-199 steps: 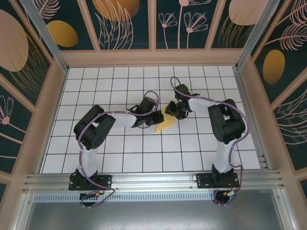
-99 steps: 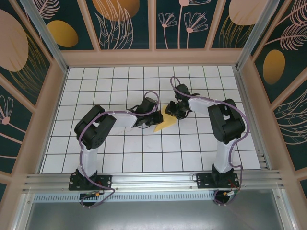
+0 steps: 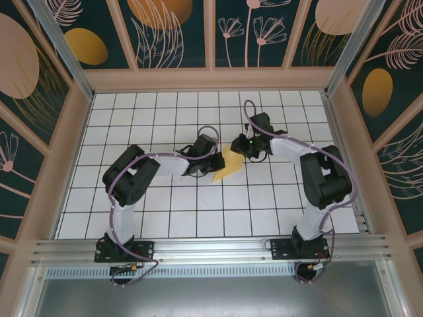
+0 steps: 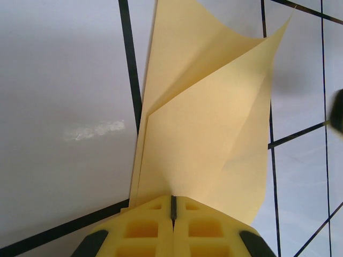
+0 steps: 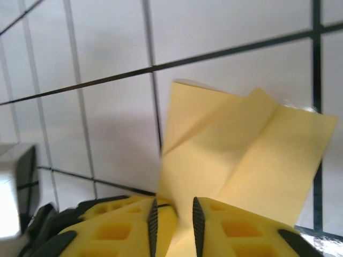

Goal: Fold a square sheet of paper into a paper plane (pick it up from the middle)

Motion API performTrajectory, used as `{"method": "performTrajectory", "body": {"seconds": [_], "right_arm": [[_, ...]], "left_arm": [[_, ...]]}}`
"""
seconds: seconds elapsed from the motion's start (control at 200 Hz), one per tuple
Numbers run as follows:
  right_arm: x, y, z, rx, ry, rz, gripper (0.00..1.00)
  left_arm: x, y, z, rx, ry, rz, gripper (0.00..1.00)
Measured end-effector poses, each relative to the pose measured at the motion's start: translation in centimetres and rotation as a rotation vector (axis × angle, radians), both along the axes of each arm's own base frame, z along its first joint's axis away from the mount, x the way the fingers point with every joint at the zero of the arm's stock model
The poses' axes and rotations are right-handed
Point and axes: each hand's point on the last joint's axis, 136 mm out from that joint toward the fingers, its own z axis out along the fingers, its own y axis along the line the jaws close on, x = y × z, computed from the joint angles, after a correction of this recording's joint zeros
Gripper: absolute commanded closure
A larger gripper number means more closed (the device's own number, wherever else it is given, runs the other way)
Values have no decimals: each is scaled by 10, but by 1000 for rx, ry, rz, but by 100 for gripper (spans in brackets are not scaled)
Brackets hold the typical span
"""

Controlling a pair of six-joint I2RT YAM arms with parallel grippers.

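Spanning the middle of the top view, the table (image 3: 132, 211) carries one work item, the paper (image 3: 228, 169), at frame centre between the two arms' tips.

Progress, judged from its shape: the paper is no longer a flat square. It shows as a folded, angular yellow piece, with overlapping layers and a slanting fold edge in the left wrist view (image 4: 209, 144), and two flaps meeting at a crease in the right wrist view (image 5: 241, 155). Pick-up and the first folds appear done. No narrow pointed form with a centre crease is evident, so the nose, wing folds and final creasing appear outstanding. Some layers stand loose and uncreased at the upper right of the left wrist view.

Left gripper (image 3: 213, 165), at the paper's lower left in the top view: its fingers (image 4: 144, 230) are pressed fully together at the bottom of the wrist frame, with the paper's lower edge clamped in the seam between them. Grip judged firm.

Right gripper (image 3: 243, 146), at the paper's upper right: its fingers (image 5: 123, 230) stand a narrow slot apart at the bottom of the wrist frame, and the paper's near edge runs into that slot. Whether the pads actually bear on the sheet cannot be told
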Motion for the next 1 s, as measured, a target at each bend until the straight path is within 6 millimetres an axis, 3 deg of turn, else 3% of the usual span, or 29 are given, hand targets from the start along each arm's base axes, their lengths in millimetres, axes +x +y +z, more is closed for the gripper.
{"method": "performTrajectory", "body": {"seconds": [0.105, 0.21, 0.736, 1.001], "right_arm": [[-4, 8, -2, 51, 2, 47, 93], [-14, 14, -14, 85, 42, 81, 96], [-33, 22, -55, 109, 106, 204, 97], [-26, 18, -56, 100, 96, 216, 97]], "left_arm": [[0, 0, 0, -1, 2, 3, 100], [0, 0, 0, -1, 2, 3, 100], [0, 1, -1, 1, 8, 14, 100], [0, 1, -1, 4, 8, 15, 100]]}}
